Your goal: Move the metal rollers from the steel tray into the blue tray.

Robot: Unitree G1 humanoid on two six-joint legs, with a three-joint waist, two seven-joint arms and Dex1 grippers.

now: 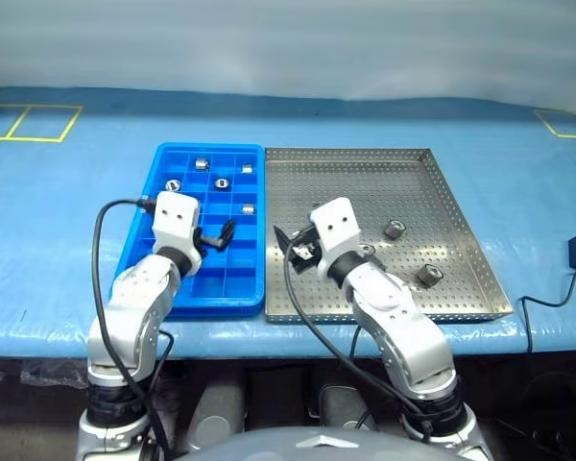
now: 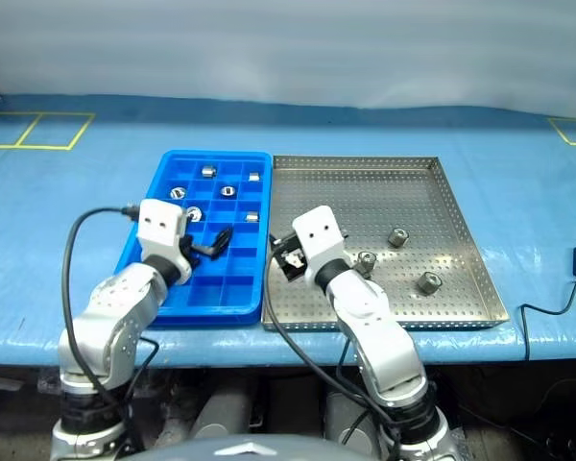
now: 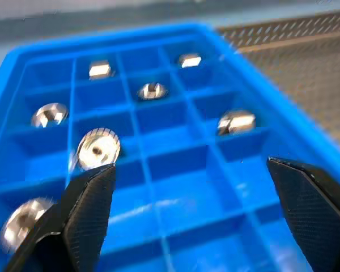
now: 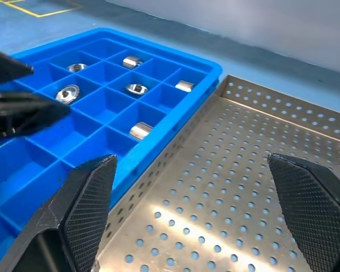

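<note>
Meanwhile, metal rollers (image 3: 98, 148) variously upright or sideways; left gripper (image 3: 192, 209), right gripper (image 4: 215, 209) agape.

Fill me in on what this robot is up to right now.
It is shifting small shiny metal rollers from the perforated steel tray into the gridded bright blue plastic tray. The left gripper hangs open over the blue tray's cells, holding nothing. The right gripper is open and empty over the steel tray's near left part. Three rollers lie on the steel tray; several sit in blue cells.
</note>
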